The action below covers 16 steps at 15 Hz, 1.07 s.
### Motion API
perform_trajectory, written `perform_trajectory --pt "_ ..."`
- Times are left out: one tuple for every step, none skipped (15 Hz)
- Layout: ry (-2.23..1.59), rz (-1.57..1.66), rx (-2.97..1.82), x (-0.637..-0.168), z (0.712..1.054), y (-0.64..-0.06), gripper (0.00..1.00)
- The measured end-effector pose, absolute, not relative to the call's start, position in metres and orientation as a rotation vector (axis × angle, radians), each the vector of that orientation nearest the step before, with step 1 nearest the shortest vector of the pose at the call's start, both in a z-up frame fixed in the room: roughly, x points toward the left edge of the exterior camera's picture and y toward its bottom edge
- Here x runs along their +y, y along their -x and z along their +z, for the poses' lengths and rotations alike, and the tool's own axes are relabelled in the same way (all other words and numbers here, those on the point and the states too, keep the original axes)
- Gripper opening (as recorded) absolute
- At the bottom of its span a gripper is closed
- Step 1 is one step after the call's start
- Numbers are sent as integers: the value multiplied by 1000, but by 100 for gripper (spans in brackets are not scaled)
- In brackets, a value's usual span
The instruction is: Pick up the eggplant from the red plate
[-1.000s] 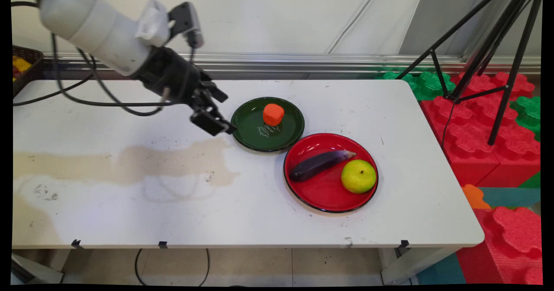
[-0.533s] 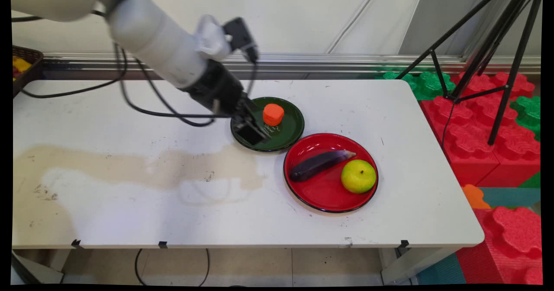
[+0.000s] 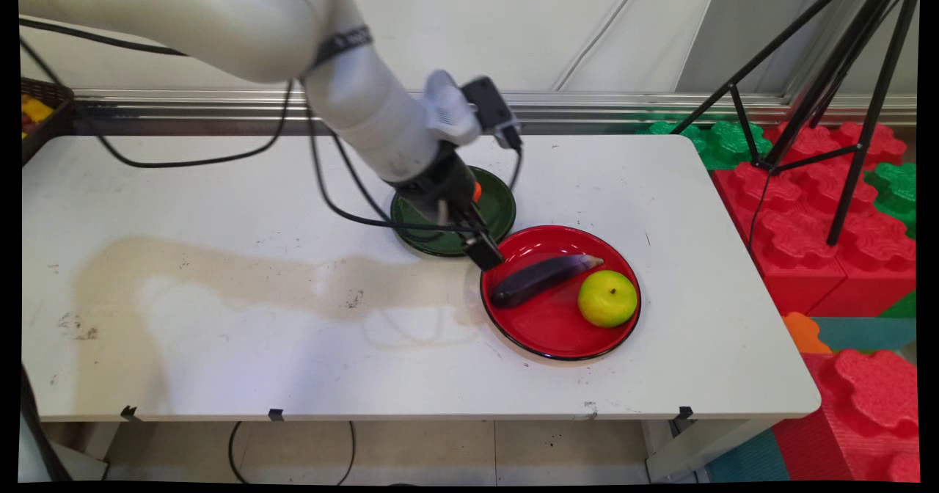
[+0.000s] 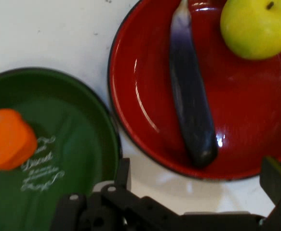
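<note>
**Claw spread over the gap between two plates**

White table (image 3: pixel 220 207), scuffed, the arm's tan shadow across the middle, against a pale wall. Claw (image 4: pixel 198 185) released, fingers (image 4: pixel 275 180) wide apart, hovering over the red plate's (image 3: pixel 557 335) near-left rim, just beside the green plate (image 4: pixel 82 159). Dark purple eggplant (image 4: pixel 191 106) lying on the red plate beside a yellow-green apple (image 4: pixel 256 26). Orange block (image 4: pixel 7 139) on the green plate. Black tripod (image 3: pixel 843 89) and red-and-green foam blocks (image 3: pixel 792 214) at right.

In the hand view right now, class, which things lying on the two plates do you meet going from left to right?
Orange block on the green plate → purple eggplant → yellow-green apple, both on the red plate.
</note>
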<state>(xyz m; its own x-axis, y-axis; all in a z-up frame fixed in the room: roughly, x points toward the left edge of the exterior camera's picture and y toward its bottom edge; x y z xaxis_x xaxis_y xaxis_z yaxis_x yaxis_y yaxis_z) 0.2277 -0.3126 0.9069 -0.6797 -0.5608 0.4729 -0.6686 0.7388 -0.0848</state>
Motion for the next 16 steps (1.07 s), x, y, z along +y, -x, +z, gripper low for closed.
perform_trajectory --pt "-941 347 -2524 -315 903 -223 100" --pt "-943 341 -2531 -319 896 -216 100" --pt "-944 338 -2535 -322 892 -211 100" --pt "-945 334 -2541 -326 886 -205 100" --pt "-945 329 -2546 -331 878 -198 100" --pt "-943 322 -2551 -336 871 -192 100" --pt "-940 316 -2555 -340 865 -186 100" --pt "-934 308 -2560 -344 857 -181 100" --pt "-930 299 -2564 -347 850 -176 100" --pt "-929 291 -2566 -350 844 -172 100" --pt "-927 283 -2568 -354 837 -168 100" --pt "-929 276 -2568 -357 830 -165 100" --pt "-931 269 -2568 -360 825 -163 100" --pt "-934 262 -2568 -362 819 -160 100" --pt "-939 255 -2567 -365 813 -158 100" --pt "-944 250 -2568 -367 808 -157 100"
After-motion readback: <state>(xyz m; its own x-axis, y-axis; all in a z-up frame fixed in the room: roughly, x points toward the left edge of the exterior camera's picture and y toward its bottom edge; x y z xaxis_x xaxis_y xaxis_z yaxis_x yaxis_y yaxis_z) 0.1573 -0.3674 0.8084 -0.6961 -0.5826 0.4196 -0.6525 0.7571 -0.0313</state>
